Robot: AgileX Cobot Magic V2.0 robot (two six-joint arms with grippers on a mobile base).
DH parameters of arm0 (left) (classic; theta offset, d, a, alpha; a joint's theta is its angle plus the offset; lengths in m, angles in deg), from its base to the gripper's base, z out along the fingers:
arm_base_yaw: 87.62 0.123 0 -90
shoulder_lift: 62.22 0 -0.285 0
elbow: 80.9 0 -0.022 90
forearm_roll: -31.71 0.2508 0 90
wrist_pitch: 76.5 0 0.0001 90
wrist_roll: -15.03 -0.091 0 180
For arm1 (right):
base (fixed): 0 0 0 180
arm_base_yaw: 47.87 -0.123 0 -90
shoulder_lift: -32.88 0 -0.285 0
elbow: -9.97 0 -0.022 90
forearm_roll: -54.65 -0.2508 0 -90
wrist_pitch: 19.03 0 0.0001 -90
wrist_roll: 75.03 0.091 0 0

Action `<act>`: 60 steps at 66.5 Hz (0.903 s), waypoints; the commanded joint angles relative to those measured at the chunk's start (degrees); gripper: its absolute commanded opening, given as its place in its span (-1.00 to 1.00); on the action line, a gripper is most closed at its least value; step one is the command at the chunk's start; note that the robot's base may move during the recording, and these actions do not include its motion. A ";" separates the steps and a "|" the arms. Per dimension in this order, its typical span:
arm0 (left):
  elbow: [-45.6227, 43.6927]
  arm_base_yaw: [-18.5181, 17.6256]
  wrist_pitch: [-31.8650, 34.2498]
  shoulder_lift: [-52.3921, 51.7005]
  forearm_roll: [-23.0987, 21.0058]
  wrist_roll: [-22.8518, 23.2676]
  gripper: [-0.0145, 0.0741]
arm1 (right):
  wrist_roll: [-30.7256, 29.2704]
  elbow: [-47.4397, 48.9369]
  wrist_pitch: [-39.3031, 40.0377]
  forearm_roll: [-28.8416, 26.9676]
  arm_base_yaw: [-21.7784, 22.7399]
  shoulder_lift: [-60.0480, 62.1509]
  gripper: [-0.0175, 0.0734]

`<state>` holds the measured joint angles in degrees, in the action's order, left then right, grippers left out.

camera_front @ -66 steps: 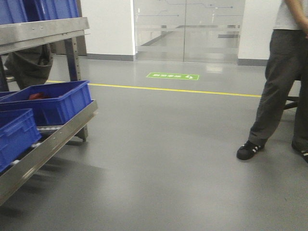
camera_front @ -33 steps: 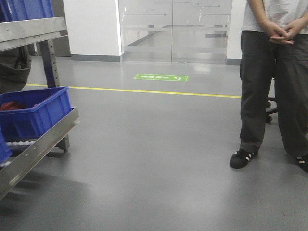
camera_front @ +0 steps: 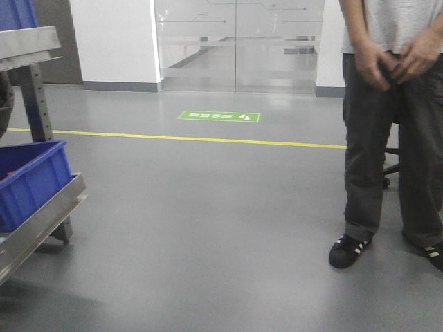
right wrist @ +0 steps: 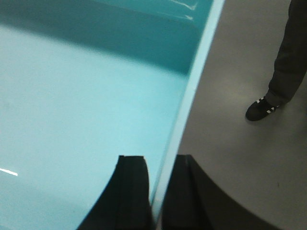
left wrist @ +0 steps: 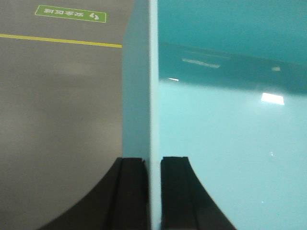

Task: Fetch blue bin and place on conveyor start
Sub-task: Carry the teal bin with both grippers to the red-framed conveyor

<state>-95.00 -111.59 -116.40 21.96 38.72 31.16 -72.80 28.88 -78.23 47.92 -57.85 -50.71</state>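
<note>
First: Since a second ago the steel rack (camera_front: 34, 214) has slid toward 9 o'clock in the front view, and the person (camera_front: 387, 124) has stayed at 3 o'clock. Where is the blue bin (left wrist: 230, 143)?

Second: The front view does not show it, only the wrist views do. It fills the 3 o'clock half of the left one, cut off by the frame. The left gripper (left wrist: 152, 160) pinches its side wall, one finger inside and one outside.

First: And the other arm?

Second: The right gripper (right wrist: 158, 160) clamps the opposite wall likewise, with the tub toward 9 o'clock. Its height above the grey floor (camera_front: 208, 228) cannot be told.

First: What do the views share?

Second: The left wrist view has the green floor sign (left wrist: 71, 13) and yellow line (left wrist: 60, 40) at 11 o'clock. The right has a striped black shoe (right wrist: 261, 109) at 2 o'clock. A dark blue bin (camera_front: 31, 180) on the rack, cut by the edge, shows only in front.
</note>
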 commanded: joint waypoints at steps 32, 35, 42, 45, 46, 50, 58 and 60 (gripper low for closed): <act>-0.75 -0.33 5.00 -1.07 -2.56 0.61 -0.92 | -1.66 0.41 1.38 0.16 0.05 0.47 -0.95; -0.75 -0.33 5.00 -1.07 -2.56 0.61 -0.92 | -1.66 0.41 1.38 0.16 0.05 0.47 -0.95; -0.75 -0.33 5.00 -1.07 -2.56 0.61 -0.92 | -1.66 0.41 1.38 0.16 0.05 0.47 -0.95; -0.75 -0.33 5.00 -1.07 -2.56 0.61 -0.92 | -1.66 0.41 1.38 0.16 0.05 0.47 -0.95; -0.75 -0.33 5.00 -1.07 -2.56 0.61 -0.92 | -1.66 0.41 1.38 0.16 0.05 0.47 -0.95; -0.75 -0.33 5.00 -1.07 -2.56 0.61 -0.92 | -1.66 0.41 1.38 0.16 0.05 0.47 -0.95; -0.75 -0.33 5.00 -1.07 -2.56 0.61 -0.92 | -1.66 0.41 1.38 0.16 0.05 0.47 -0.95; -0.75 -0.33 5.00 -1.07 -2.56 0.61 -0.92 | -1.66 0.41 1.53 0.16 0.05 0.47 -0.95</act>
<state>-95.00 -111.59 -116.40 21.96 38.72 31.16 -72.80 28.88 -78.23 47.81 -57.85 -50.71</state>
